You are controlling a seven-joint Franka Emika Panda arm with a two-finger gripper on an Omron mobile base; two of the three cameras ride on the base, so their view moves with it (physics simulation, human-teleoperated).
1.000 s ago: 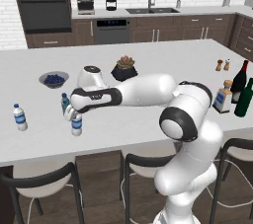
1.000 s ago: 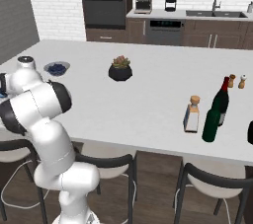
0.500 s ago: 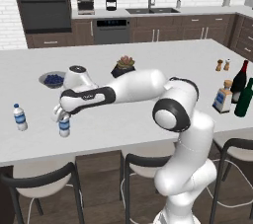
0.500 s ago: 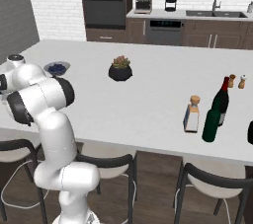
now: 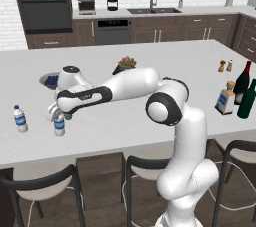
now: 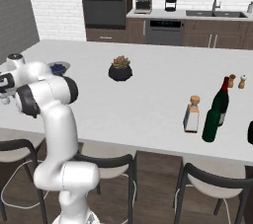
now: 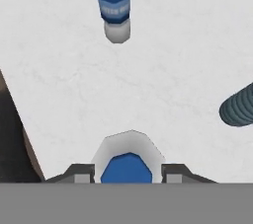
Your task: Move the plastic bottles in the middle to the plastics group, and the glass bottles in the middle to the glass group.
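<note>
White marble-look worktop (image 5: 150,66) runs across the whole kitchen island, with dark wood cabinets, a wall oven (image 5: 44,13), a sink (image 5: 152,10) and white brick wall behind it, plus dark stools (image 5: 42,191) tucked along the near edge. I'm stretched way out to my left end of the worktop, and my fingers (image 5: 59,117) are closed around a small water bottle (image 5: 59,126) with a blue cap, which stands just above or on the surface; I can't tell which. From the hand view that blue cap sits right between my two fingertips (image 7: 79,172). Near it stands another water bottle (image 5: 20,119) with a blue cap and blue label. A bowl of blueberries sits behind my arm, and a potted succulent (image 5: 126,64) is further along the middle. Way over at the right end: a square clear bottle (image 5: 225,98) with a tan stopper, a green wine bottle (image 5: 247,101) just beside it, and a red-necked wine bottle (image 5: 243,81) close behind.
</note>
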